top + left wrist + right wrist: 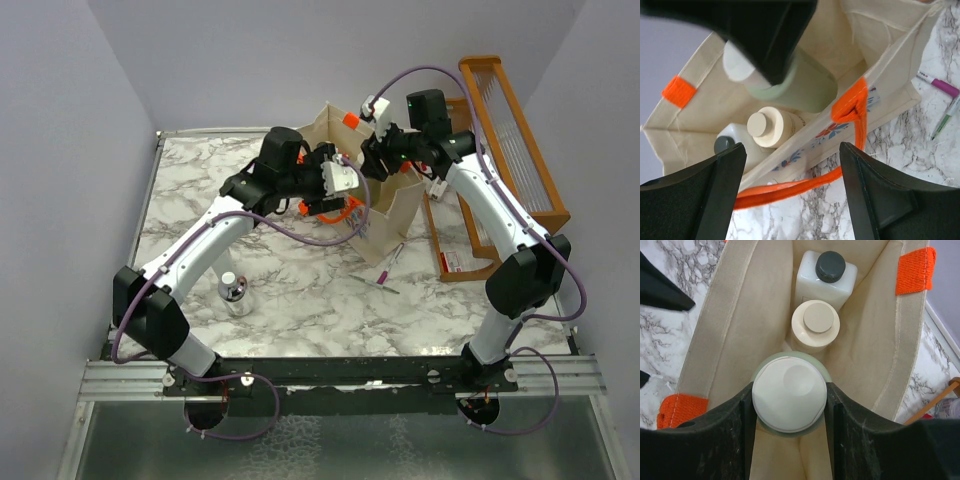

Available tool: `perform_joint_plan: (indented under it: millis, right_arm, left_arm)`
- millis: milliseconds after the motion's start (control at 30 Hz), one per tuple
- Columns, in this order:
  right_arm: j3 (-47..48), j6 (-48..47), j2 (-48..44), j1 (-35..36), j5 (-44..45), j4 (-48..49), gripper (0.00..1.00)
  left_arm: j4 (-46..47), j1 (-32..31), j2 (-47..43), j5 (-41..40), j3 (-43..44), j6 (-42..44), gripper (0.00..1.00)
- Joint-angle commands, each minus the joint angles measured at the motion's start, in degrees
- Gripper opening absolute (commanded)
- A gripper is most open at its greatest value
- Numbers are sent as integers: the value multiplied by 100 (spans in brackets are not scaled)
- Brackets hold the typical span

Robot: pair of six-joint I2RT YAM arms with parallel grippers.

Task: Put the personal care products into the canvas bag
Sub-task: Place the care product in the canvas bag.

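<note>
Top external: short clear btl (235,293) stands on marble table (200,200), well L of the canvas bag (388,212), not yet packed. L gripper (792,150) is at bag's L rim, fingers wide apart, clamped on nothing. Rim + orange handle (855,130) sit btwn them, prob. to steady the mouth. R gripper (789,390) is over bag's opening, fingers clamped on cream cap (789,399) of olive-green btl (800,87). Held by cap so body can drop straight in; looks partly inside bag. Below it in bag: beige btl (816,322) + white btl (829,270), dark cap, touching. Pens (388,268) lie by bag's near R corner. Orange rack (505,140) is further R.
</note>
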Motion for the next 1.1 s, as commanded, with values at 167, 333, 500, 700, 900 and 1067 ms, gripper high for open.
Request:
perform_joint_plan:
  millis: [167,333,500,700,900,1067]
  right_arm:
    - [-98,90,-174,-34,-261,674,1]
    - [-141,104,-181,-29,-276,671,1]
    - [-175,114,-115,-37,-305,678,1]
    - [-410,137,-94,-29,-397,903,1]
    - [-618,76,-48,-29,-524,1300,1]
    - [-890,-44,-9,-29,-657,1687,1]
  left_arm:
    - [-537,-452,633,-226,268,1173,73]
    - [-488,-518,584,-163,-79,1341,55]
    - [-526,-528,368,-178,-323,1498,35]
    - [-878,-530,220,-144,-458,2114,17]
    - [-810,-532,182,-263,-617,2193,16]
    - [-762,-529,217,-316,-575,2188,17]
